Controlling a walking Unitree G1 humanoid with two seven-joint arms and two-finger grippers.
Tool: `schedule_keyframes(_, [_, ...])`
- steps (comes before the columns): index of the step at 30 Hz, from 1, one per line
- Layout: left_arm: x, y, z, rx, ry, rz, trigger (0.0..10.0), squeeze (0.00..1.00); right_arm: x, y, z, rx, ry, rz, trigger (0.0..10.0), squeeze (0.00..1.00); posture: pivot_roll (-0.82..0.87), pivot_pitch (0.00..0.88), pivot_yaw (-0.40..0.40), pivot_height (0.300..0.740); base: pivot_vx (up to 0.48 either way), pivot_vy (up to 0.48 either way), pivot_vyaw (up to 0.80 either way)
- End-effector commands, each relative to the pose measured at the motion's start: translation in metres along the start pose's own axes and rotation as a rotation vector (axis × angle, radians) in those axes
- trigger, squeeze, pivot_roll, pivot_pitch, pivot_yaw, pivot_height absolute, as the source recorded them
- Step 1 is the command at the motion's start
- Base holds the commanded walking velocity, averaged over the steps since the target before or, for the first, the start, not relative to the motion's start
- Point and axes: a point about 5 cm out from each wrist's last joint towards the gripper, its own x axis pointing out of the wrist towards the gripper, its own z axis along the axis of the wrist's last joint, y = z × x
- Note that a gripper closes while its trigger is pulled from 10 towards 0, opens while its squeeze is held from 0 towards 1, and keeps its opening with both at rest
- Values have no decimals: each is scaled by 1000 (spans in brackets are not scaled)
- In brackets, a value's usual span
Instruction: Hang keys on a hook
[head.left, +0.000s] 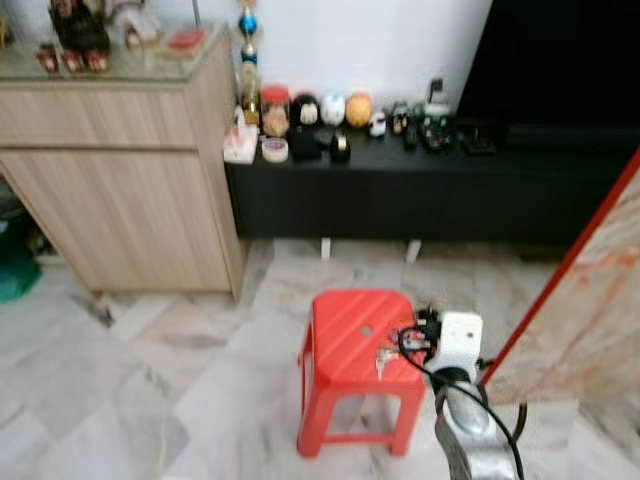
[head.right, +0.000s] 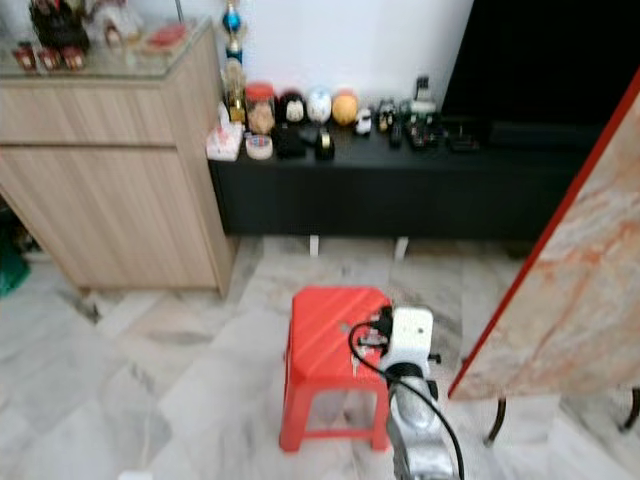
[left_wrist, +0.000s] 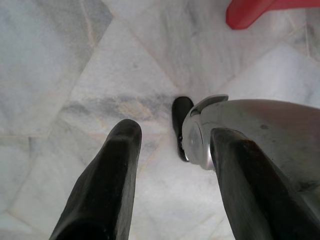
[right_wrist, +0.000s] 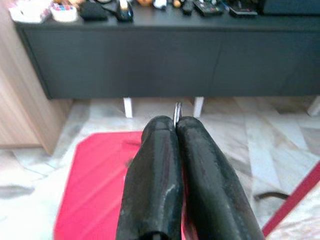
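Observation:
A small bunch of keys (head.left: 380, 361) dangles just above the right side of a red plastic stool (head.left: 345, 335) on the marble floor. My right gripper (head.left: 412, 336) reaches over the stool's right edge and is shut on the key ring. In the right wrist view the metal ring (right_wrist: 177, 109) pokes out between the closed fingertips (right_wrist: 159, 131), with the red stool top below them. My left gripper (left_wrist: 175, 135) hangs open over the bare floor, holding nothing, near one red stool leg (left_wrist: 247, 12).
A low black console (head.left: 420, 190) with several small figurines stands against the far wall. A light wooden cabinet (head.left: 120, 190) is at the left. A marble slab with a red edge (head.left: 590, 290) leans close on the right.

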Motion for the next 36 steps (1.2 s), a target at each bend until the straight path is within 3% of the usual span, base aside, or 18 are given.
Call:
schedule_keyframes(1, [0,0,-3,15,19,1,10000,0,0,0,0,7,2,-5,10000,0,67,0,-72,740,0,-375,0])
schedule_keyframes(36, [-3,0,-12,31,49,3,10000,0,4,0,2,3,-7,-20,10000,0,65,0,-69,740,0,-454,0])
